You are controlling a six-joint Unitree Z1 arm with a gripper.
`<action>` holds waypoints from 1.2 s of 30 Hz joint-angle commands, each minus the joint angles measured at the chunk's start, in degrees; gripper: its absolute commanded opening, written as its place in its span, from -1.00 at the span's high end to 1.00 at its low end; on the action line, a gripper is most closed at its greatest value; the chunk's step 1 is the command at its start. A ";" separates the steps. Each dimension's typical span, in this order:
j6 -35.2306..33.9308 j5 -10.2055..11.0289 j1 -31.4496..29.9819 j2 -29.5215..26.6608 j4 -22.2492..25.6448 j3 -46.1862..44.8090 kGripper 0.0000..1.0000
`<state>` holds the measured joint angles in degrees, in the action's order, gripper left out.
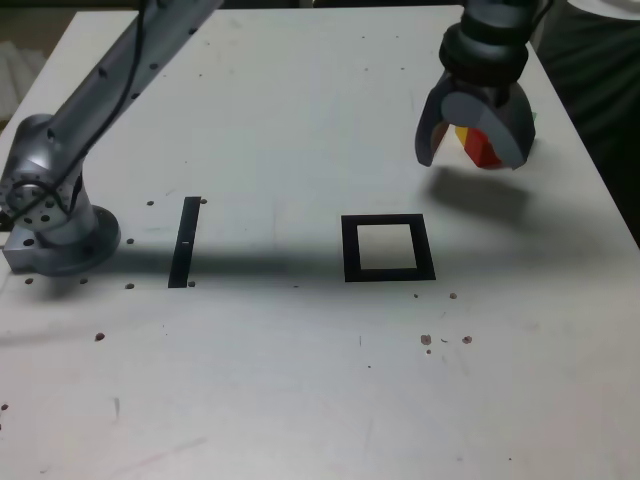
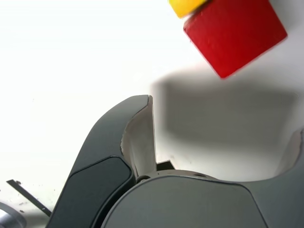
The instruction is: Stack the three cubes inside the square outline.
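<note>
My gripper (image 1: 472,158) hangs open at the far right of the exterior view, just above the table, its two grey fingers spread wide. Between them show the red cube (image 1: 483,150) and, touching it on the far side, the yellow cube (image 1: 461,133). In the wrist view the red cube (image 2: 235,33) lies ahead of the gripper (image 2: 221,142), clear of the fingers, with a corner of the yellow cube (image 2: 187,5) beside it. A thin sliver of green (image 1: 534,120) peeks past the right finger; the rest is hidden. The square outline (image 1: 388,271) lies empty, nearer the camera than the gripper.
A straight black strip (image 1: 185,242) is taped to the table at the exterior view's left, next to the arm's base (image 1: 55,225). The arm spans the table's far side. The table's right edge runs close to the cubes. Small dark specks dot the surface.
</note>
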<state>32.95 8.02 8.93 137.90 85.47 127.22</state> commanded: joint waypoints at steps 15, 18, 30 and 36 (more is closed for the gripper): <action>1.36 0.07 1.26 5.22 1.45 6.16 -0.89; 1.41 0.06 1.26 5.70 1.59 6.43 -0.87; 1.39 0.93 1.55 7.92 2.52 9.26 -0.68; 0.77 2.32 1.84 8.28 2.52 9.89 -0.31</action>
<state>33.83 10.21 10.64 145.81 87.80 136.84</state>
